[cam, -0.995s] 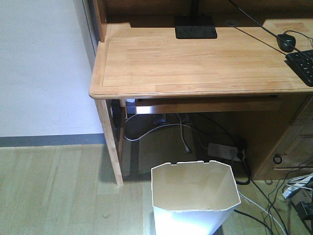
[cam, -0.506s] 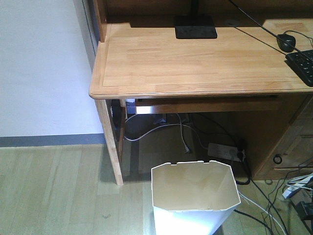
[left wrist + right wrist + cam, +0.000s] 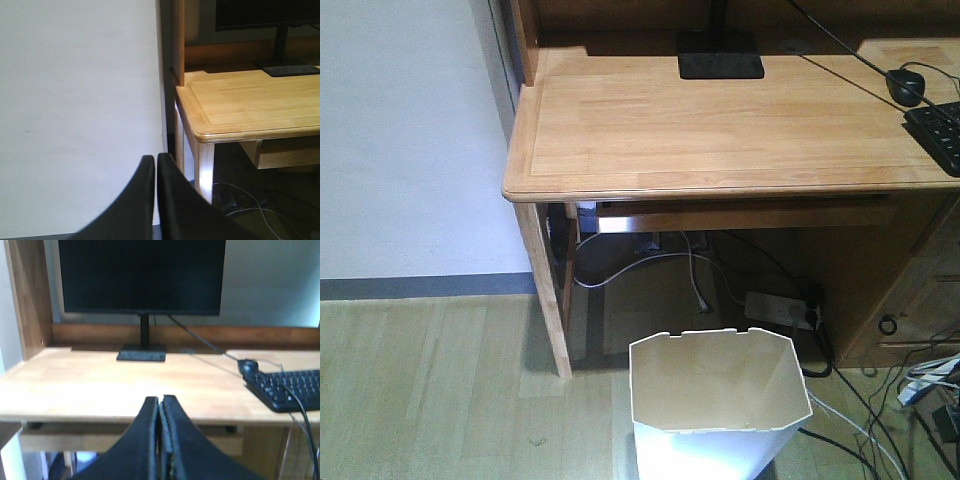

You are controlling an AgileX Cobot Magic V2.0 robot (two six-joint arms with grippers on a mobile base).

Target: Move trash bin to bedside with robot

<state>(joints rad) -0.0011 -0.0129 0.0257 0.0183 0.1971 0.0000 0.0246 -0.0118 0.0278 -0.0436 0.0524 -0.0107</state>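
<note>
The white trash bin (image 3: pixel 718 400) stands on the wooden floor in front of the desk, at the bottom centre of the front view; its faceted rim is up and its cream inside is bare. The bed is out of view. My left gripper (image 3: pixel 156 162) is shut and empty, raised and facing the white wall beside the desk corner. My right gripper (image 3: pixel 160 402) is shut and empty, raised and facing the desk top and monitor. Neither gripper shows in the front view, and the bin shows in neither wrist view.
A wooden desk (image 3: pixel 720 130) holds a monitor stand (image 3: pixel 720 55), a mouse (image 3: pixel 905 85) and a keyboard (image 3: pixel 938 130). A power strip (image 3: pixel 780 308) and several cables lie under the desk and to the bin's right. A white wall (image 3: pixel 410 150) stands at left.
</note>
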